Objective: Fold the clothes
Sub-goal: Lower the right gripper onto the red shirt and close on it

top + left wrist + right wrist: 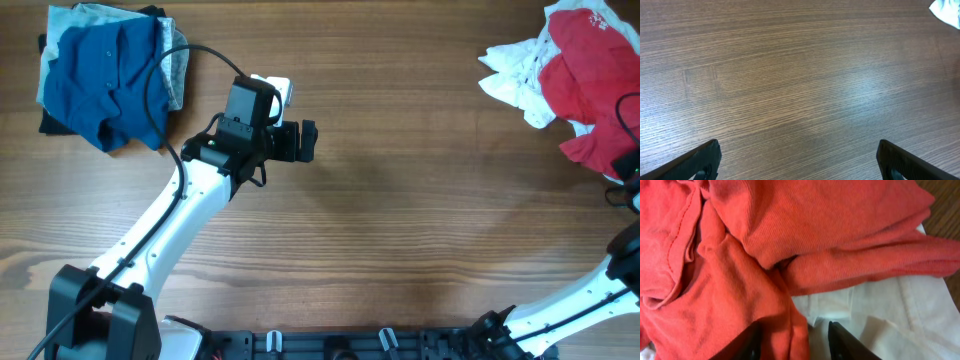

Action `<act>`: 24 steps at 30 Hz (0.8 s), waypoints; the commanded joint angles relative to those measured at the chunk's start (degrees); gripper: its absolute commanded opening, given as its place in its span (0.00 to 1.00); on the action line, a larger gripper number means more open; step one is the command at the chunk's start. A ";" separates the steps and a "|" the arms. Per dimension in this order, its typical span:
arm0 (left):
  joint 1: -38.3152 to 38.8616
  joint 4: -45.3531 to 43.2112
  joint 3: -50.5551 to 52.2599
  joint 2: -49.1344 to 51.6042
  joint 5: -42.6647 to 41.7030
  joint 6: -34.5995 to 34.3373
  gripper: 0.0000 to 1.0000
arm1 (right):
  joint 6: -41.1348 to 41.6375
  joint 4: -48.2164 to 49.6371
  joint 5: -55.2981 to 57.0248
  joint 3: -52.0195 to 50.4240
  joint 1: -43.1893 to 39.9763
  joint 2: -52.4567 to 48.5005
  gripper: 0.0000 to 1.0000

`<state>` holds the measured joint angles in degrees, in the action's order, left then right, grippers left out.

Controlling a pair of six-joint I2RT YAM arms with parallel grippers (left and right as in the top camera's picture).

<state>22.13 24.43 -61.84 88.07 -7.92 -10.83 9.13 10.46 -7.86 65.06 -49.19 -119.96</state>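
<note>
A crumpled red garment point(590, 60) lies on a white garment point(515, 75) in a pile at the table's far right. My right gripper point(794, 342) is down on this pile at the overhead view's right edge point(628, 182). Its fingers are partly apart and straddle a fold of the red garment point(790, 225), with white cloth point(890, 310) beside it. My left gripper point(305, 141) hovers over bare wood left of centre, wide open and empty point(799, 162).
A stack of clothes with a blue shirt point(105, 70) on top sits at the far left corner. A black cable point(160, 75) loops from the left arm over it. A scrap of white cloth point(947, 11) shows in the left wrist view.
</note>
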 commanded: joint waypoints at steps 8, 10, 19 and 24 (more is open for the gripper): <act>0.15 -0.37 -1.16 -0.07 0.52 0.02 1.00 | 2.32 0.55 -4.13 1.68 0.15 -1.01 0.18; 0.15 -0.79 -1.16 -0.07 0.52 0.04 1.00 | 3.52 0.17 -5.75 2.56 0.24 3.74 0.04; 0.15 -1.09 -1.16 -0.07 0.52 0.04 1.00 | 3.45 -1.44 -8.15 2.56 1.33 13.73 0.04; 0.15 -2.21 -1.18 -0.09 0.52 0.04 1.00 | 6.23 -1.25 -18.97 2.56 3.34 16.52 0.04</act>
<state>22.13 23.42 -61.84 88.07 -7.92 -10.85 12.56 9.02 -17.56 66.83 -47.62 -106.08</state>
